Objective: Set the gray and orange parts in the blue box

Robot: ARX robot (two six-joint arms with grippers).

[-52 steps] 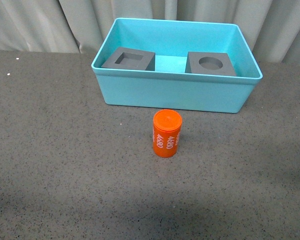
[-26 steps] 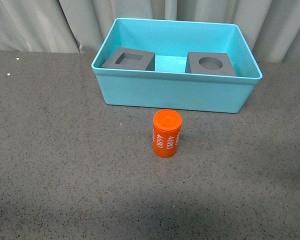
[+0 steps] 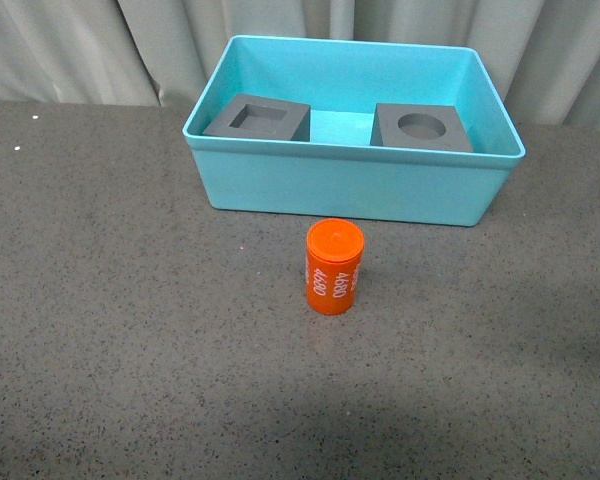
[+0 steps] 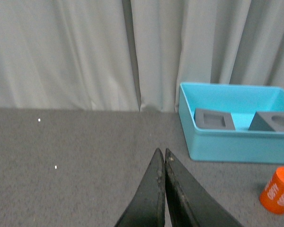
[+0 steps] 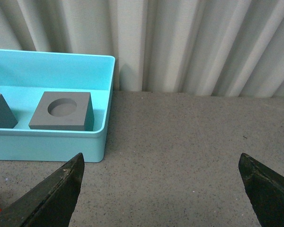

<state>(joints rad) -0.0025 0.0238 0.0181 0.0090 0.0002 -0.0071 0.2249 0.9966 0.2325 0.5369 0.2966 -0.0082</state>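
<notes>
The left claw (image 4: 162, 158) is pressed fully closed, fingers touching, and has hold of nothing. The right claw (image 5: 160, 165) is spread wide and is also empty. Both hang over bare bench (image 3: 130, 330), and neither shows in the front view.

The near half of the bench is open on both sides, so there is plenty of room to approach. The orange cylinder (image 3: 334, 268) stands upright near the middle of the bench, just before the near wall of the blue box (image 3: 350, 190) and not touching it. It is the only part left outside.

Being tall and round, it would likely tip and roll if one finger touched it first. A finger sent behind it has little room before the wall. A low carry could also catch the flared rim.

Inside the box, the cube with the square recess (image 3: 257, 118) sits left and the cube with the round recess (image 3: 423, 128) sits right. The bare floor between them looks the safest drop. The box sits toward the bench's far edge, with the curtain (image 3: 80, 50) behind it.
</notes>
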